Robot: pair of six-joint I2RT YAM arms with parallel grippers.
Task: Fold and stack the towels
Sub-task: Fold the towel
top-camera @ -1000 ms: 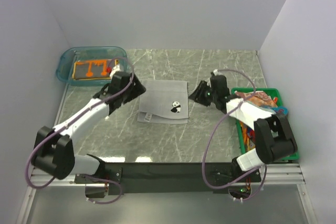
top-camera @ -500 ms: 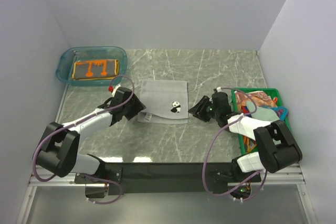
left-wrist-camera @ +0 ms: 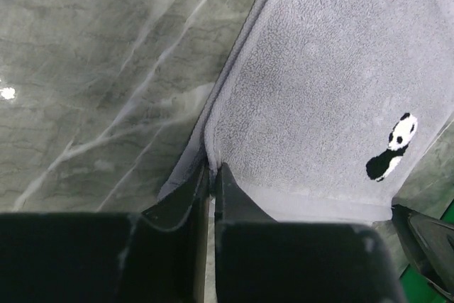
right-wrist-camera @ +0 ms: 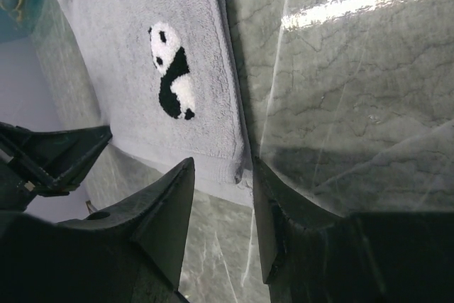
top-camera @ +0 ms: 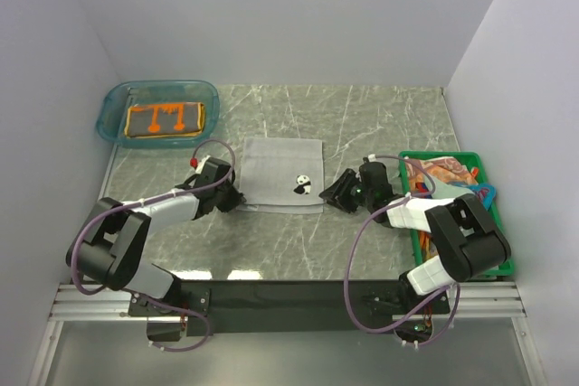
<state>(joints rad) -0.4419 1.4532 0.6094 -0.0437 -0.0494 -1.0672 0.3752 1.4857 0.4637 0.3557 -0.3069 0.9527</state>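
Recorded grey towel (left-wrist-camera: pixel 319 90) as soft, matt, nubbly terry cloth with a stitched hem, table (right-wrist-camera: pixel 333 104) as smooth, glossy marble-look slab showing glare, tub (top-camera: pixel 110 110) as clear, shiny teal plastic, crate (top-camera: pixel 466 155) as opaque green plastic, orange towel (top-camera: pixel 163 119) as matt cloth.

Robotics laboratory, tabletop test cell. Identifying features: plain pale lilac partition walls (top-camera: pixel 271 15) on three sides; grey-green marble-patterned tabletop (top-camera: pixel 371 119); silver aluminium mounting rail (top-camera: pixel 493 303) at 6 o'clock, carrying black-and-white left robot arm (top-camera: pixel 149 210) and matching right robot arm (top-camera: pixel 425 210), looped purple cables (top-camera: pixel 349 268); clear teal plastic tub (top-camera: pixel 107 113) at 10 o'clock; green plastic crate (top-camera: pixel 439 155) at 4 o'clock.
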